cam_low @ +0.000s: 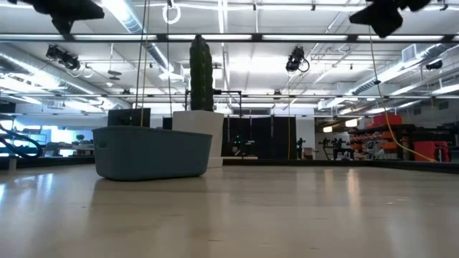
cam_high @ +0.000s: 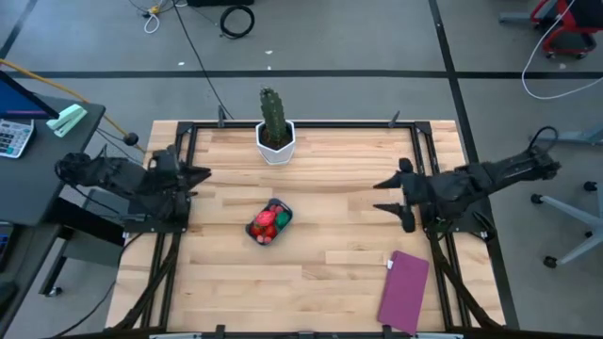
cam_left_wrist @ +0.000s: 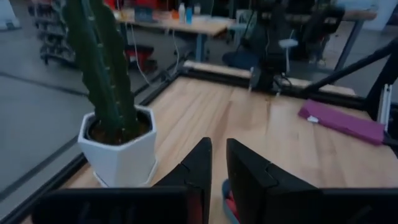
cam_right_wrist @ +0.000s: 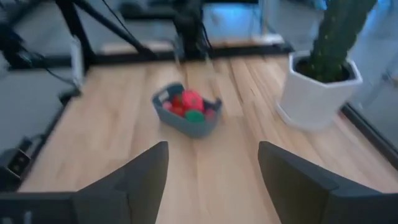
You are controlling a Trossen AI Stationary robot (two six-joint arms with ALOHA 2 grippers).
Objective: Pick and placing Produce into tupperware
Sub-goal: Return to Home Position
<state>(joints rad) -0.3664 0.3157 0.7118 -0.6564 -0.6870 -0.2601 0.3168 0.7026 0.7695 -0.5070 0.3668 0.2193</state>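
Tabletop (cam_high: 330, 254) fills our low view up front. Both arms sit at their own side edges. The left tool (cam_high: 202, 174) is pinched together on nothing, and the right tool (cam_high: 386, 198) is spread wide and empty. Cactus (cam_high: 273, 118) stands at the far edge, purple pad (cam_high: 404, 290) by the right arm. Tupperware (cam_high: 285, 212) lies mid-tabletop between the tools, long axis diagonal, nearer the left arm. Produce (cam_high: 264, 224) sits inside it, red plus one green piece; we see none loose. We judge only homing is left, with both tools well apart from the tupperware.

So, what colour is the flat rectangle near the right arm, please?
The flat rectangle is purple, best in high view.
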